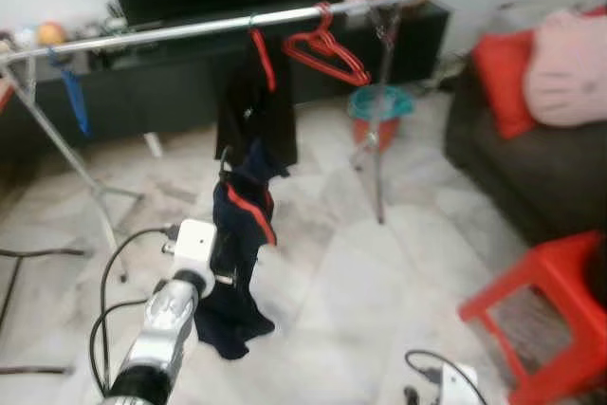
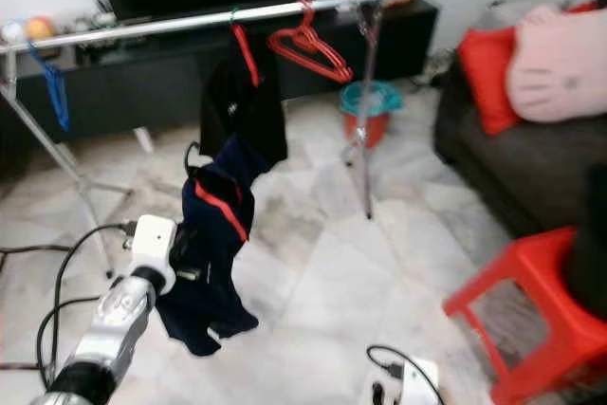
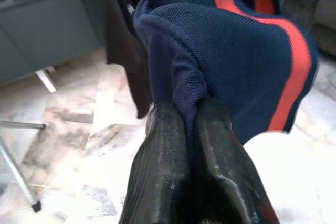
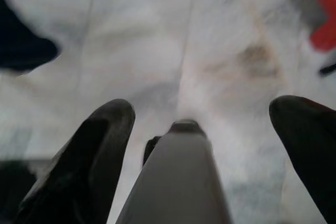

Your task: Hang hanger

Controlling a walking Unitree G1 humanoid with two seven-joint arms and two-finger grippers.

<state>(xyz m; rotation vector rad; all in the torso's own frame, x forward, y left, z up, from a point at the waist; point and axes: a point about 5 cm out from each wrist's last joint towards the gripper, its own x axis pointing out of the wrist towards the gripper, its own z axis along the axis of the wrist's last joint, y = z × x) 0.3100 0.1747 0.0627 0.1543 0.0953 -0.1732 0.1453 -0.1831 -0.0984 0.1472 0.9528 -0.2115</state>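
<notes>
Left hand clenched on navy garment with red stripe — held up below the rail, not hung yet. The hook of a black hanger shows at its top. Red hanger and black garment already on rail. Right hand released, fingers spread, over the floor. Lift to rail remains.

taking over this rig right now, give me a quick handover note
Left gripper: shut on the navy garment, held up in front of the rail.
Right gripper: open, idle above the floor.
On the rail: a black garment on a red hanger, and an empty red hanger beside it.
Done: navy garment picked up.
Left: get it hung on the rail.
</notes>
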